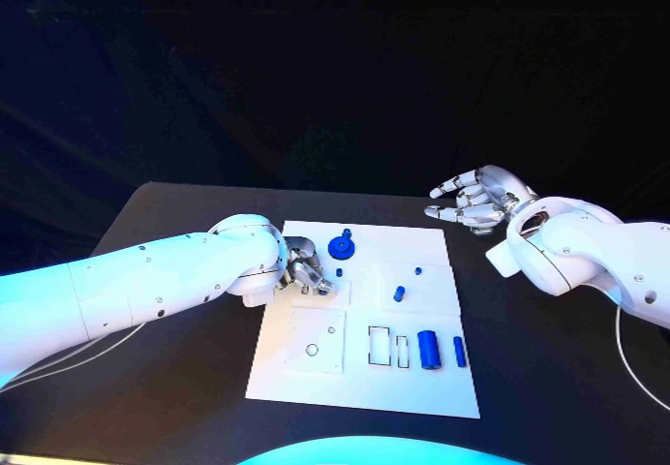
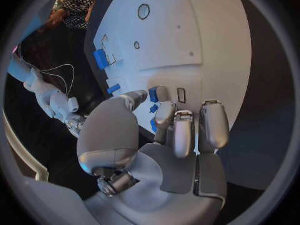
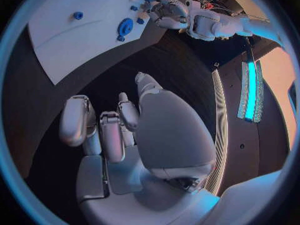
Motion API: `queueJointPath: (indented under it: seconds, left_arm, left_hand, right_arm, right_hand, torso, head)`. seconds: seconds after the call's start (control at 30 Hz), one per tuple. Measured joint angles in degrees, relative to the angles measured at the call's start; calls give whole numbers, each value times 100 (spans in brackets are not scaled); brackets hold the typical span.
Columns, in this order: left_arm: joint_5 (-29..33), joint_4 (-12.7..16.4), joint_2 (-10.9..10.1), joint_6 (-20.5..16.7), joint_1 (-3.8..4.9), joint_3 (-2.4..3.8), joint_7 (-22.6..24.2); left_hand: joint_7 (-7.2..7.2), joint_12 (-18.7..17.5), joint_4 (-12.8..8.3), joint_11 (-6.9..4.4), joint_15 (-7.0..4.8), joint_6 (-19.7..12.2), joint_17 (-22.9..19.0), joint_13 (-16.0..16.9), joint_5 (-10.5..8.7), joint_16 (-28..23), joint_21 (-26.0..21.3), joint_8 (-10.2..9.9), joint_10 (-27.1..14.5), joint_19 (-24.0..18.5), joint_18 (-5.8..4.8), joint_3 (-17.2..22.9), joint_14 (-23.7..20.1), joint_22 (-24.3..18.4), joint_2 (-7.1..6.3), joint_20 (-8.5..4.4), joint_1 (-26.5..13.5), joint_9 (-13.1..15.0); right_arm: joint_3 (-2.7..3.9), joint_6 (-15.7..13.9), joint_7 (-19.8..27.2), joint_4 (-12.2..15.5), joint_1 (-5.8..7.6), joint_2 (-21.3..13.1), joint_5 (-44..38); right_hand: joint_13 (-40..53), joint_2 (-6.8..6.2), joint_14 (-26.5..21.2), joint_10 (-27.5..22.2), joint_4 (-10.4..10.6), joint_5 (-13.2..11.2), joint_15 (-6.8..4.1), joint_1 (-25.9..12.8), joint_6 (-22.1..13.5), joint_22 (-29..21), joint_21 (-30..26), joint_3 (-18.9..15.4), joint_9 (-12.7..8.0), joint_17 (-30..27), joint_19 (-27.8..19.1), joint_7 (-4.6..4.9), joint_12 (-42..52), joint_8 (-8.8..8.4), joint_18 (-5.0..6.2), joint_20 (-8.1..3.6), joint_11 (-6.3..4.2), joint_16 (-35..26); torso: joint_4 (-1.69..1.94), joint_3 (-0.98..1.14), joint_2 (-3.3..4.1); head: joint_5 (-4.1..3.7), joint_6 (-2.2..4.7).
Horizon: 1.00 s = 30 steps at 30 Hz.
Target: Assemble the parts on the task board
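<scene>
Blue parts [image 1: 430, 350] on white task board [image 1: 419, 392], left robot hand [image 1: 310, 272] pinching small blue part [image 2: 154, 94], right robot hand [image 1: 477, 199] empty, fingers spread

Overhead head camera — two close wrist cameras

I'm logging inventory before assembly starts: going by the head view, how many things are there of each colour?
Blue parts: 7 (round disc, three small pegs, small piece at the left hand's fingers, thick cylinder, slim bar)
White task board: 1
Silver hands: 2 (left hand, right hand)
Total: 10
</scene>
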Motion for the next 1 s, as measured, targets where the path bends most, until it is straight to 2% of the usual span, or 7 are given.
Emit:
queueJointPath:
  seconds: [0.17, 0.4, 0.57, 0.73, 0.87, 0.93, 1.0]
  left_arm:
    - [8, 13, -19, -24, -5, 56, 0]
    - [24, 47, -84, -65, 15, 199, -4]
    - [51, 53, -112, -73, 37, 306, -8]
    - [86, 48, -137, -72, 122, 394, -11]
    - [122, -16, -145, -68, 209, 453, -11]
    - [142, -85, -139, -67, 268, 472, -11]
    - [161, -210, -107, -67, 333, 489, -8]
  left_hand:
    - [22, 0, 0, 0, 0, -23, 0, 0, 0, 0, 0, -1, 0, 0, 0, -31, 0, 0, 0, 0, 0, 0]
    - [21, 0, 8, 0, 0, -23, 0, 1, -22, 0, 0, -1, 0, 0, 0, -169, 0, -1, -30, 0, -30, -1]
    - [22, 0, 16, 0, 0, -23, 0, 1, -22, 0, 0, -1, 0, 0, 0, -222, 0, -1, -53, 0, -53, -1]
    - [21, -7, 9, 0, 0, -23, 0, -34, -32, 0, 0, -23, 0, 0, 0, -261, 0, -2, -53, 0, -53, -1]
    - [88, -182, -2, 3, 1, -89, 0, -260, -45, 0, -31, -95, -165, -14, 0, -336, 0, -72, -35, 14, -35, -1]
    - [136, -338, 3, 48, 1, -224, 0, -474, -45, 0, -66, -189, -308, -46, 0, -365, 0, -140, -8, 45, 61, -31]
    - [230, -470, 7, 129, 69, -425, 0, -655, -31, -24, -93, -396, -446, -97, 0, -439, -19, -199, 36, 96, 165, -138]
  right_arm:
    - [0, 1, 0, -1, -7, -1, 0]
    - [0, 1, -1, -20, -11, -1, 0]
    - [0, 1, -1, -33, -14, 7, 0]
    - [0, 1, -1, -53, -17, 9, 0]
    - [0, 0, 0, -62, -18, 14, 0]
    - [0, 0, 0, -64, -18, 17, 1]
    - [0, 0, 1, -67, -18, 21, 1]
  right_hand:
    - [0, 0, 0, 0, 16, 0, 0, 0, 0, 0, 0, 16, 0, 0, 0, 0, 0, 0, 0, 0, 0, 0]
    - [0, 0, 0, 0, 16, 0, 0, 0, 0, 0, 0, 16, 0, -1, 0, 0, 0, 0, 0, 0, 0, 0]
    - [0, 0, 0, 0, 16, 0, 0, 1, 0, 0, 0, 16, 0, -1, 0, 0, 0, 0, 0, 0, 0, 0]
    - [0, -1, 0, 0, 16, 0, 0, 1, 0, 0, 0, 16, 0, -2, 0, 0, 0, 0, 0, 0, 0, 0]
    - [0, -1, 0, 0, 16, 0, 0, 1, 0, 0, 0, 16, 0, -2, 0, 0, 0, 0, 0, 0, 0, 0]
    - [0, -1, 0, 0, 16, 0, 0, 1, 0, 0, 0, 16, 0, -2, 0, 0, 0, 0, 0, 0, 0, 0]
    - [0, -1, 0, 0, 16, 0, 0, 1, 0, 0, 0, 16, 1, -2, 0, 0, 0, 0, 0, 0, 0, 0]
  torso:
    - [0, -1, 0]
    - [2, 2, -4]
    - [5, 5, -5]
    - [-1, 5, -4]
    - [-2, 5, -2]
    - [-1, 9, -1]
    - [1, 13, 0]
  head:
    - [2, 12]
    - [7, 29]
    - [4, 78]
    - [4, 97]
    - [7, 105]
    - [9, 110]
    - [12, 117]
